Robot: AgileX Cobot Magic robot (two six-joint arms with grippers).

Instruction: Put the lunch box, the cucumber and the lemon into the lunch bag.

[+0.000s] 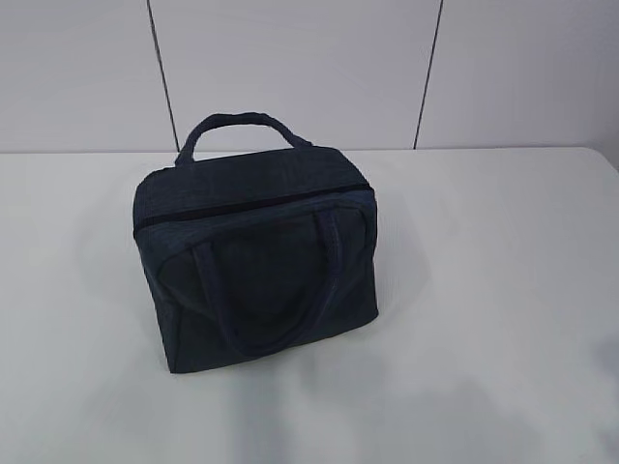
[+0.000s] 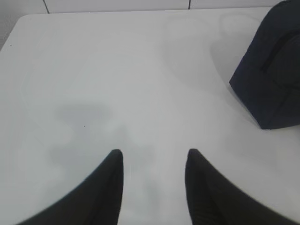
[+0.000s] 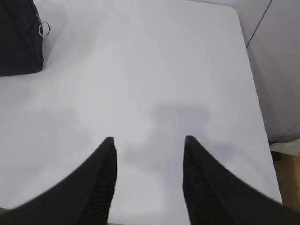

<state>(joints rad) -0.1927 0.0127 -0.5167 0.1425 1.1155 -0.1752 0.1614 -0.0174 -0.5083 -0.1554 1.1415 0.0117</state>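
The lunch bag (image 1: 253, 256) stands upright on the white surface (image 1: 484, 290), left of centre in the exterior view, its top zipper (image 1: 247, 207) drawn closed, one loop handle (image 1: 247, 129) standing up behind and the other lying flat against the front face. The left claw (image 2: 154, 157) hangs above bare surface with its jaws parted and nothing between them, the bag off to its upper right. The right claw (image 3: 147, 143) is likewise parted and empty, with the bag's corner and metal ring pull (image 3: 44, 29) at its upper left.
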